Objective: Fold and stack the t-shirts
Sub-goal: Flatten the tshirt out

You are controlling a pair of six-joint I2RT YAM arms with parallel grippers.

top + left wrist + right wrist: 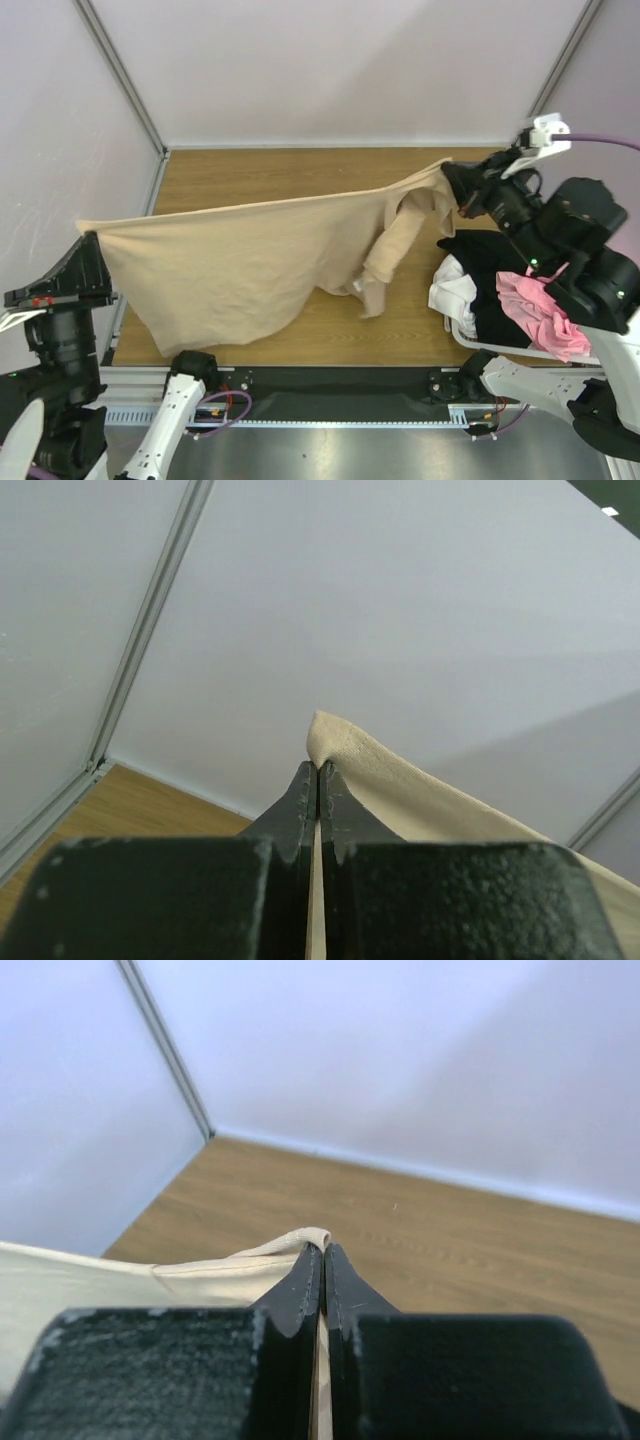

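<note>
A tan t-shirt (240, 260) hangs stretched in the air between my two grippers, above the wooden table (260, 175). My left gripper (92, 240) is shut on its left corner; the pinched cloth (345, 750) shows above the closed jaws of the left gripper (318, 768). My right gripper (450, 172) is shut on its right corner; the hem (290, 1245) pokes out of the closed jaws of the right gripper (323, 1250). A sleeve (385, 260) hangs down to the table. Black (490, 285), white (452, 290) and pink (540, 310) shirts lie heaped at the right.
A white laundry basket (500, 345) holds the heap at the right near edge. Pale walls with metal frame posts (120, 70) close in the table on three sides. The right arm (580, 250) reaches over the basket.
</note>
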